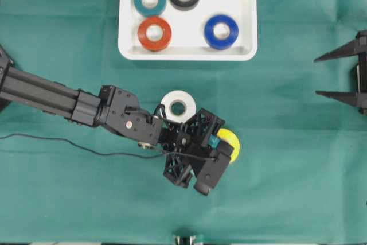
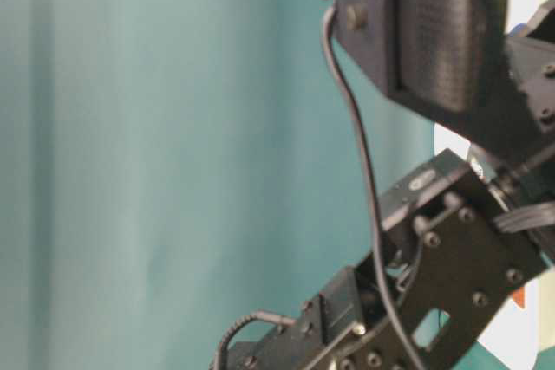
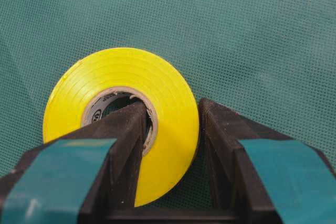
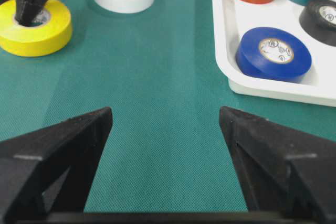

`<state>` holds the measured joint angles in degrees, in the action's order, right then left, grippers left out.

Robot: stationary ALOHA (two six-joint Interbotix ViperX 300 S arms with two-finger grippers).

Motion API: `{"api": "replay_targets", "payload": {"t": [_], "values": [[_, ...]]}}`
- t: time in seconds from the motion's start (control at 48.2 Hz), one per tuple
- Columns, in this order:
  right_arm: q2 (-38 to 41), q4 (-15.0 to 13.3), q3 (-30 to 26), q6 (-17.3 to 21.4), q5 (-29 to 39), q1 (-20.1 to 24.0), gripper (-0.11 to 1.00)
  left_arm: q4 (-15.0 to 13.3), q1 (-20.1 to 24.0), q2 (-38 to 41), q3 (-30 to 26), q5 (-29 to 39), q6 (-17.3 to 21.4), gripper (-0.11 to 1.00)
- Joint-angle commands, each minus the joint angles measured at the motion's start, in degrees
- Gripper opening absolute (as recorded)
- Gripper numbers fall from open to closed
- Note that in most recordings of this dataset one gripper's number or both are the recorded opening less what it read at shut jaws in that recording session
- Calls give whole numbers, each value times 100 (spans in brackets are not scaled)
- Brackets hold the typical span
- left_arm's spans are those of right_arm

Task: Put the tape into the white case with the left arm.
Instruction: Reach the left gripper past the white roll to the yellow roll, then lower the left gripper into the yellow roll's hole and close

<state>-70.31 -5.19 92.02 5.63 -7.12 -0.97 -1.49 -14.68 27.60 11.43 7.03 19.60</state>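
From my end the left gripper [image 3: 170, 129] is pinched on the yellow tape [image 3: 121, 116]: one finger down the core hole, the other outside the wall. The roll sits flat on the green cloth [image 1: 287, 199], well short of the white case [image 1: 246, 27], white tape [image 1: 178, 106] just beside it. Plenty of open cloth toward the right gripper [image 4: 165, 129], whose jaws stand wide, holding nothing. Core printing's too blurry to read. Glossy rolls, woven cloth.
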Motion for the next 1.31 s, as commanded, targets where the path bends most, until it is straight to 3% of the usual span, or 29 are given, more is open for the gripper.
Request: {"api": "replay_targets", "payload": {"t": [0.0, 0.872, 1.287], "values": [[35, 0, -62, 9, -62, 0, 86, 0, 35, -88, -79, -9, 18, 29], [35, 0, -62, 9, -62, 0, 86, 18, 132, -1011, 44, 589, 53, 28], [35, 0, -62, 9, -62, -9, 86, 35, 844, -1266, 176, 598, 105, 28]]}}
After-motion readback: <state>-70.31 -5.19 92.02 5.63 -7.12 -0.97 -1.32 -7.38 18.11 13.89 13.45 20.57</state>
